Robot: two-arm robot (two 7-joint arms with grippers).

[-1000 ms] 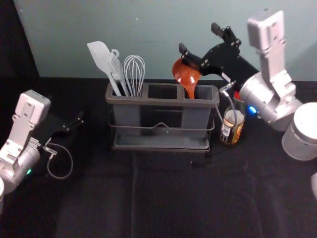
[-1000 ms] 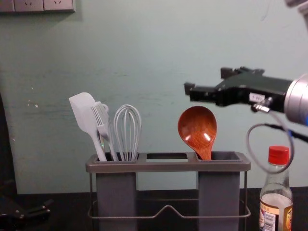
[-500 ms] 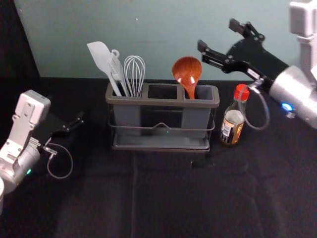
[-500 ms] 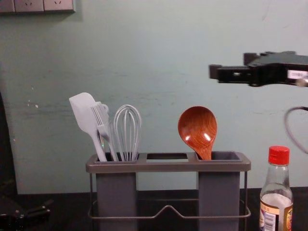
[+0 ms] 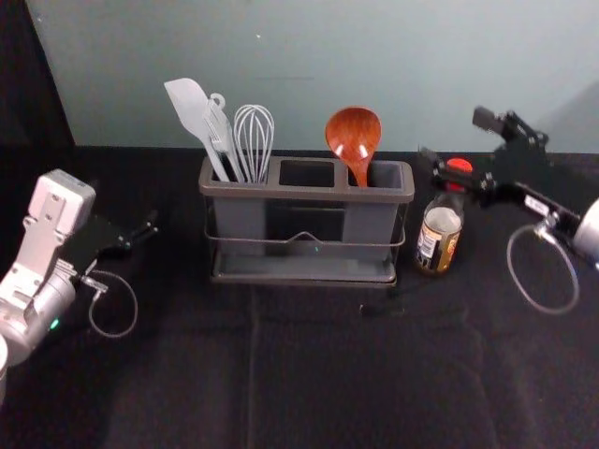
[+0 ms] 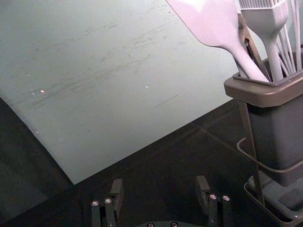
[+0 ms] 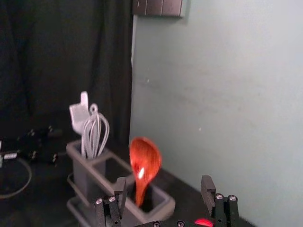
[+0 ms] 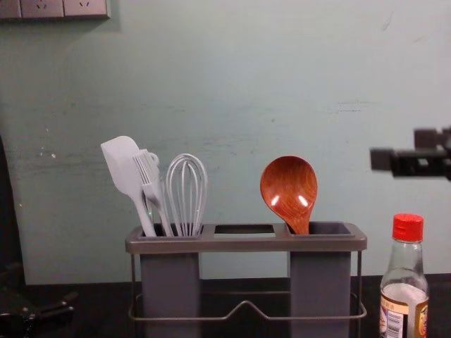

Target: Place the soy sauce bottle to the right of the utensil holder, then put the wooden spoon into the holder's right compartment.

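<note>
One each: holder (image 5: 309, 193), bottle (image 5: 438, 245), spoon (image 5: 354, 134), whisk (image 5: 254, 145), spatula (image 5: 190, 105)

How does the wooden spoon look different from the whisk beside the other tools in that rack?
The wooden spoon is glossy reddish-brown, while the whisk is pale grey. The wooden spoon has one solid, rounded bowl; the whisk has open wire loops. The wooden spoon stands alone in the right compartment, whereas the whisk shares the left compartment with a spatula. Both stand head up.

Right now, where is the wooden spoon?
In the head view, the wooden spoon stands bowl up in the utensil holder's right compartment, the whisk to its left and the soy sauce bottle to its right.
</note>
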